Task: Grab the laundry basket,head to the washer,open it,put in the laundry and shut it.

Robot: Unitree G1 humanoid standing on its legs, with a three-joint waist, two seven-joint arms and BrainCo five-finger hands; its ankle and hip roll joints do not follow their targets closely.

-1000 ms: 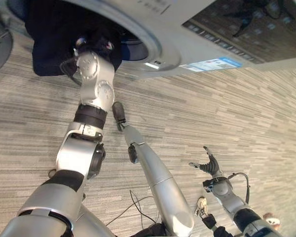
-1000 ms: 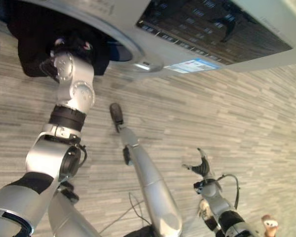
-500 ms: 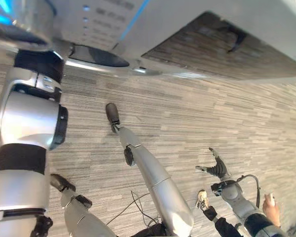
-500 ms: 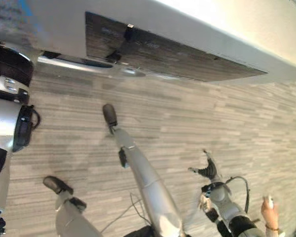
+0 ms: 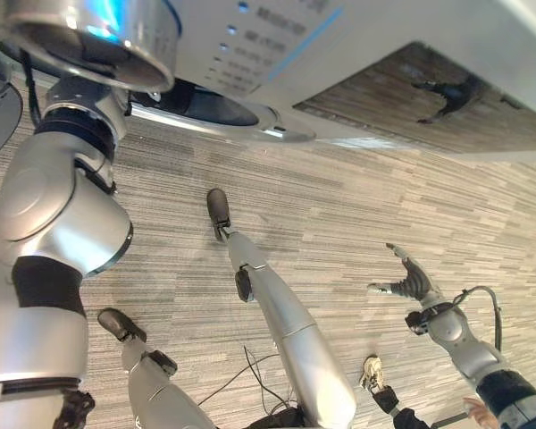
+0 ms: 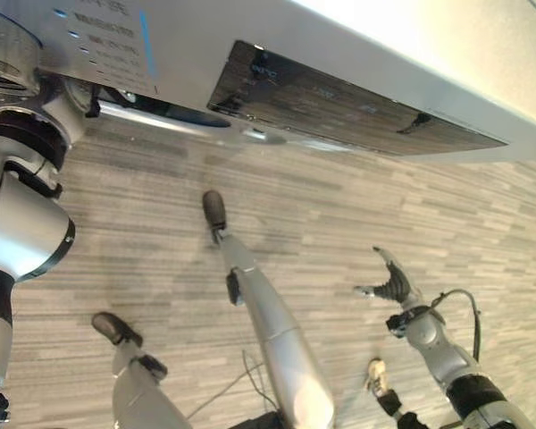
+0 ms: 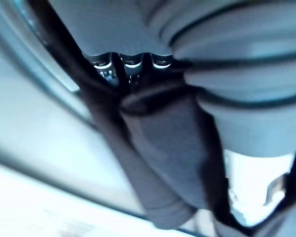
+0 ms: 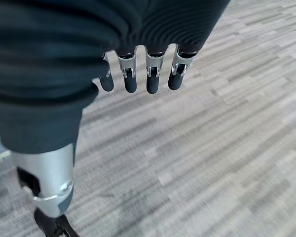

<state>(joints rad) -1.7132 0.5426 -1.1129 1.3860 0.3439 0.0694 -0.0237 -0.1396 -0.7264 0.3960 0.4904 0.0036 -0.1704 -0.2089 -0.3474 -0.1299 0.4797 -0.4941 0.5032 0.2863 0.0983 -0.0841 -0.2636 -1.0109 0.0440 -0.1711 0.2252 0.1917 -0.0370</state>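
Nearest, the right hand (image 5: 409, 279) hung low over the striped grey floor (image 5: 357, 223), its fingers (image 8: 154, 79) straight and released, grasping nothing. Farther off, the left arm reached up to the washer (image 5: 277, 54); the left hand (image 7: 138, 64) sat close against the machine with a dark fold of laundry (image 7: 163, 163) lying just past it, but whether its fingers were clenched on that cloth could not be told. The washer's round port (image 5: 205, 105) gaped dark at the front.
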